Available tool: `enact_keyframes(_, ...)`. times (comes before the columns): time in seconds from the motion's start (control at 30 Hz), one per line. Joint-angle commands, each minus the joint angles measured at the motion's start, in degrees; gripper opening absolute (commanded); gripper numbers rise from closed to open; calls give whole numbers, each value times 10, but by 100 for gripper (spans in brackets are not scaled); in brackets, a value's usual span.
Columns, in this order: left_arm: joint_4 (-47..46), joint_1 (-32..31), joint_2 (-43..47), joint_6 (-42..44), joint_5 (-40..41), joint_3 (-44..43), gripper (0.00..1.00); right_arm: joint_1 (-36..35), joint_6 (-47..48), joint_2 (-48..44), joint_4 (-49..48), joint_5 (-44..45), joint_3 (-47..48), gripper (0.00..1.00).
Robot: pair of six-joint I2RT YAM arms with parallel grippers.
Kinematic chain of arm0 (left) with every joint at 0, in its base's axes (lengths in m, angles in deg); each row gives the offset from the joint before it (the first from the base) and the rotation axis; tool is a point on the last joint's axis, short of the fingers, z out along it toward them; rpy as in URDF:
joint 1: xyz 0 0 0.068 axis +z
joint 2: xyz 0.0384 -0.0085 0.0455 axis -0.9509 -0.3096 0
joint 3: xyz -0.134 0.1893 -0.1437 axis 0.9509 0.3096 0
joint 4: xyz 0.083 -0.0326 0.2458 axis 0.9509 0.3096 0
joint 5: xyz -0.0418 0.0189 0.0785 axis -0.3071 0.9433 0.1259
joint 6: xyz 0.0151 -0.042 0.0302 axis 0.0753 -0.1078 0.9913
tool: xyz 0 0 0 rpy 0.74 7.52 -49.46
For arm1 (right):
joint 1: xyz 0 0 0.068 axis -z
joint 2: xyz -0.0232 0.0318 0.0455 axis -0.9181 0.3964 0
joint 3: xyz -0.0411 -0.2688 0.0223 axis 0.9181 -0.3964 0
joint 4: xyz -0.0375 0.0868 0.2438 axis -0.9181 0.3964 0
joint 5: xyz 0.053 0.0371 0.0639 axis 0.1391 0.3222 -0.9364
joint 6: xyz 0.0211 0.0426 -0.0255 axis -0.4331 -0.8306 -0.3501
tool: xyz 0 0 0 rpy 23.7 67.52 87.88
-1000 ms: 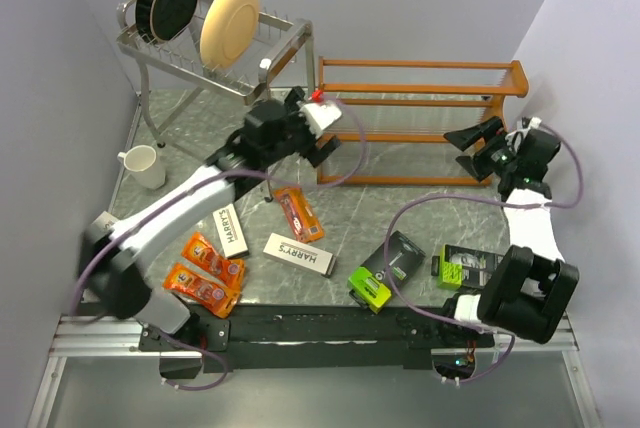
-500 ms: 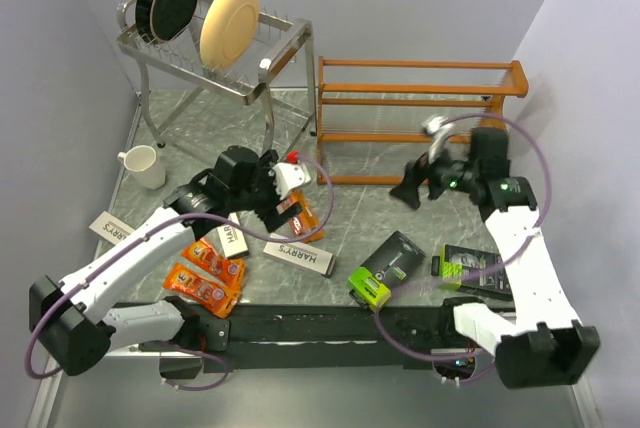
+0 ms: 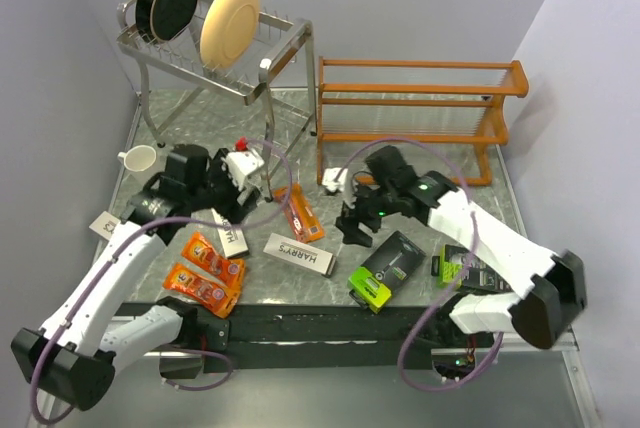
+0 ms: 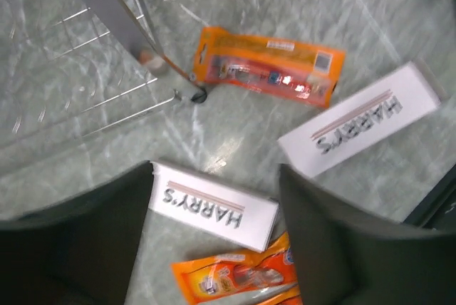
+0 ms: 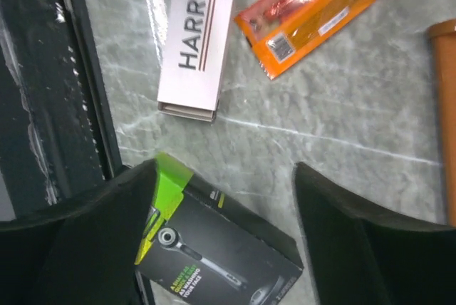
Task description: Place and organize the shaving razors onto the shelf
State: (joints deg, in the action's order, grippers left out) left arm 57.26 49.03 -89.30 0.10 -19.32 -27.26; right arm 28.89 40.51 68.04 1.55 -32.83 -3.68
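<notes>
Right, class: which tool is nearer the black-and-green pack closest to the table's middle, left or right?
Right. The right tool hovers just over the black-and-green pack; the left tool is well off to its left, over a white Harry's box.

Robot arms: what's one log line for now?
left gripper open over Harry's box | right gripper open over black-green pack | shelf empty

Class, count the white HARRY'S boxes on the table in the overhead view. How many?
3. One HARRY'S box lies centre-front, a second just left of it, a third at the far left edge. The arms could hide more.
</notes>
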Motion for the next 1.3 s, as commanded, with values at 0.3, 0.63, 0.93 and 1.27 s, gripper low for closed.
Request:
enact_keyframes(0.3,-43,5,-80,18,-22,97,1,-118,104,111,38,96,2,9)
enact_keyframes(0.63,-106,4,-167,67,-42,132,1,-134,110,168,32,123,-5,6)
enact_keyframes(0.93,-128,5,-185,105,-59,174,1,-138,91,218,33,83,7,6)
enact_keyframes(1.27,-167,5,-211,112,-91,202,1,-140,34,239,-30,54,31,6)
